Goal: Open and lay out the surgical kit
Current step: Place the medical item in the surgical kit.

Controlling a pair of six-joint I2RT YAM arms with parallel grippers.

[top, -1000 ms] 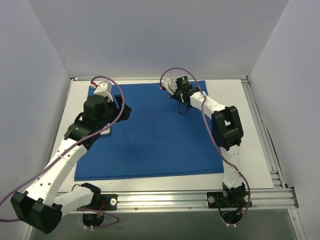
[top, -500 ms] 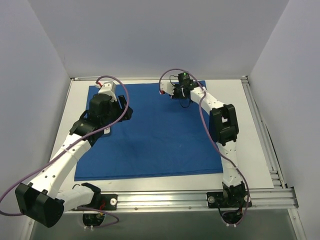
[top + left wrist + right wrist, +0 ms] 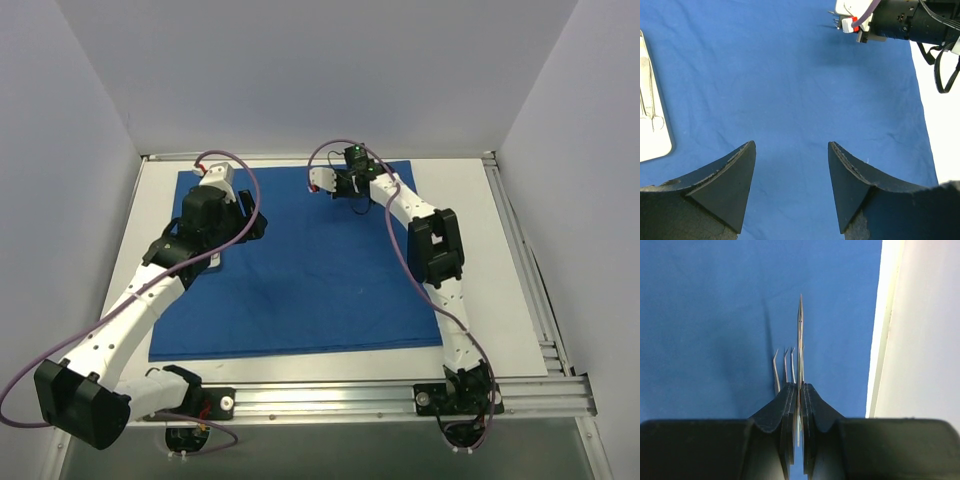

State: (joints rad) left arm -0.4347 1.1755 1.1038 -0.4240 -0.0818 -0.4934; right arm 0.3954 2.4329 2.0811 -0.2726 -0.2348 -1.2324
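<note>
You see the blue cloth [image 3: 320,270] opened into a large flat sheet on the white table [image 3: 500,300], its near edge close to the arm bases. Over the left part of the sheet hangs your left gripper [image 3: 791,145], with the two fingers spread wide and nothing between them. Just to its left, the pale tray [image 3: 652,135] lies on the cloth and carries thin metal instruments [image 3: 647,100]. Farther away, at the far edge of the cloth, your right gripper [image 3: 799,387] has its fingers pressed together on a pointed metal instrument [image 3: 800,340]. More thin tips show just beside it; you cannot tell if these are pinched too.
</note>
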